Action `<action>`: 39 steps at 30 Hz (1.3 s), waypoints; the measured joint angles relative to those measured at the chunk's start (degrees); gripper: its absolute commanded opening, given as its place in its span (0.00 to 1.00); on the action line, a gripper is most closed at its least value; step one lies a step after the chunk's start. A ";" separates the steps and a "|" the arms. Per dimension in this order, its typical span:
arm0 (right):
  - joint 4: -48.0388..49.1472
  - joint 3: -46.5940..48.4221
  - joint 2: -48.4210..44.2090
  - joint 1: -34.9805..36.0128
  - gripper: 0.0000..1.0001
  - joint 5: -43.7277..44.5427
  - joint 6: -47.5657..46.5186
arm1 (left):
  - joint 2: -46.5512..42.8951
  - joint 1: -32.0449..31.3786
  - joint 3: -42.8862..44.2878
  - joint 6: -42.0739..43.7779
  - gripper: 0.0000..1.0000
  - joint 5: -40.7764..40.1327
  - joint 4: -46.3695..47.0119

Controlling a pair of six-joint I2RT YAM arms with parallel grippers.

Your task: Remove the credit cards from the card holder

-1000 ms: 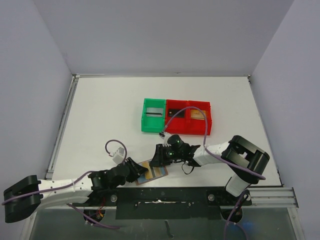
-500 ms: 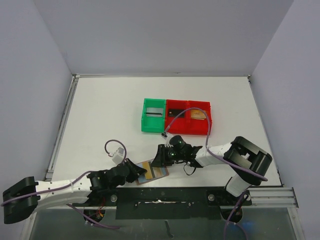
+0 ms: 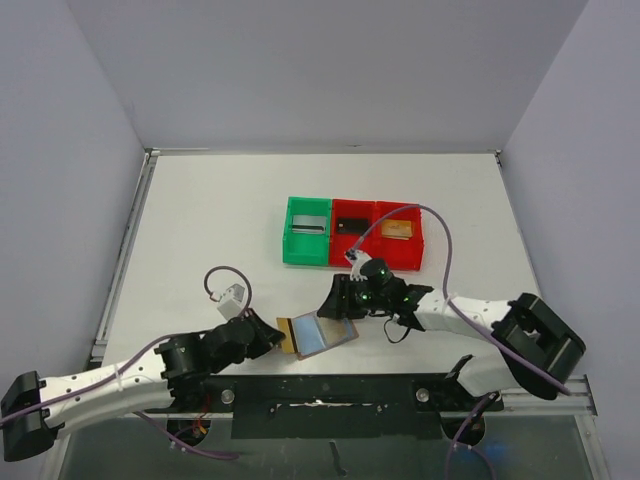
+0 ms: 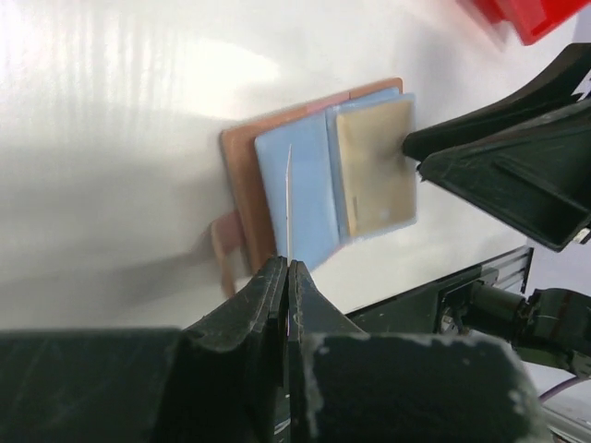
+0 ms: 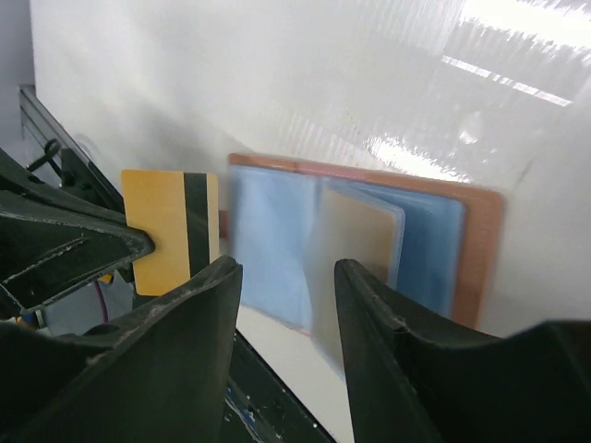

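While the card holder lies open, left gripper point(image 4: 288, 277): fingers pressed together on the gold card.
Gold card point(image 5: 157, 242): black stripe showing, just left of the holder.
Green bin point(image 3: 290, 245): far side of the table point(image 3: 200, 230), grey card point(image 3: 310, 224) inside.
Card holder point(image 3: 330, 333): near edge, blue lining up, a tan card point(image 4: 374, 166) in its sleeve.
Right gripper point(image 5: 283, 268): fingers apart, over the holder's right side.
Red bins point(image 3: 395, 262): right of green, dark card point(image 3: 350, 225) and gold-tan card point(image 3: 397, 229) inside.
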 measured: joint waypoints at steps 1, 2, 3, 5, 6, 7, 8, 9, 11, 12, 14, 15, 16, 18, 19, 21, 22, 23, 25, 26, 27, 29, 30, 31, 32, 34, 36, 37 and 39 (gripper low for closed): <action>-1.07 0.02 -2.08 -0.72 0.55 0.17 -0.22 | 0.55 0.17 1.03 1.29 0.00 0.07 -0.09; -2.14 0.07 -4.52 -1.81 0.58 0.52 -0.42 | 1.40 0.42 2.47 2.71 0.00 0.22 -0.13; -3.19 0.26 -6.80 -3.04 0.59 0.83 -0.68 | 2.49 0.85 4.26 4.20 0.00 0.44 -0.13; -4.96 1.01 -10.84 -6.03 0.62 1.42 -1.25 | 4.90 2.56 8.13 7.32 0.00 1.53 -0.09; -5.73 1.51 -12.72 -7.93 0.63 1.53 -1.57 | 6.45 4.02 10.34 9.07 0.00 2.56 0.26; -6.23 1.86 -14.40 -9.81 0.64 1.62 -1.79 | 7.82 5.86 12.31 10.86 0.00 3.91 0.96; -6.64 2.10 -16.31 -12.28 0.65 1.42 -2.03 | 8.96 8.02 13.86 12.52 0.00 5.66 1.99; -6.95 2.12 -17.94 -14.69 0.67 0.87 -2.19 | 9.79 9.97 14.78 13.73 0.00 7.30 2.99; -7.91 2.12 -20.74 -19.78 0.71 -0.66 -2.47 | 11.45 15.08 15.93 15.98 0.00 12.02 5.60; -8.39 2.12 -22.27 -22.75 0.72 -1.70 -2.71 | 12.37 18.10 16.11 16.85 0.00 15.04 7.06; -8.96 2.12 -23.93 -26.27 0.75 -3.45 -3.02 | 13.97 22.84 16.13 18.10 0.00 20.24 9.51; -9.35 2.12 -24.81 -28.33 0.75 -4.87 -3.19 | 14.82 25.03 16.13 18.47 0.00 23.02 10.84; -9.62 2.12 -25.51 -30.05 0.76 -6.29 -3.28 | 15.85 26.88 16.13 18.78 0.00 25.94 12.66; -9.92 2.14 -26.16 -32.39 0.77 -9.27 -3.43 | 17.44 28.55 16.13 19.02 0.00 29.99 15.74; -10.08 2.14 -26.18 -32.94 0.77 -10.67 -3.56 | 18.43 28.89 16.20 19.06 0.00 32.04 17.53; -10.43 2.16 -26.14 -33.24 0.77 -13.11 -3.85 | 20.87 29.07 16.65 19.10 0.00 35.65 21.42; -10.51 2.16 -26.14 -33.27 0.77 -14.29 -4.07 | 22.29 29.07 17.07 19.04 0.00 37.24 23.43; -10.51 2.21 -26.14 -33.27 0.77 -15.41 -4.28 | 23.67 29.07 17.46 18.88 0.00 38.62 25.73; -10.38 2.23 -26.14 -33.27 0.75 -17.09 -4.46 | 25.81 29.11 17.86 18.32 0.00 40.59 29.70; -10.19 2.23 -26.12 -33.27 0.74 -17.90 -4.44 | 26.62 29.11 17.88 17.92 0.00 41.35 31.65; -9.84 2.23 -25.99 -33.27 0.72 -18.56 -4.42 | 27.34 29.11 17.88 17.59 0.00 42.10 33.51; -8.24 2.23 -25.44 -33.27 0.69 -20.44 -3.82 | 28.48 29.11 17.88 17.09 0.00 43.19 36.65; -7.23 2.23 -24.94 -33.27 0.67 -21.46 -3.34 | 28.98 29.11 17.88 16.65 0.00 43.67 38.40; -6.38 2.23 -24.48 -33.27 0.66 -22.36 -3.08 | 29.27 29.11 17.88 16.26 0.00 43.95 39.67; -5.62 2.29 -23.98 -33.27 0.65 -23.23 -2.75 | 29.51 29.11 17.88 15.96 0.00 44.30 41.09; -4.22 2.58 -22.84 -33.24 0.63 -24.83 -2.12 | 29.77 29.11 17.88 15.41 0.00 44.94 43.43; -2.49 2.91 -21.62 -32.83 0.61 -26.53 -1.36 | 30.01 29.11 17.88 14.62 0.00 45.53 46.07; -1.77 3.17 -20.94 -32.61 0.60 -27.12 -0.98 | 30.10 29.11 17.84 14.32 0.00 45.68 47.04; -0.22 3.87 -19.65 -31.76 0.57 -28.30 -0.22 | 30.36 29.14 17.57 13.44 0.00 46.18 49.53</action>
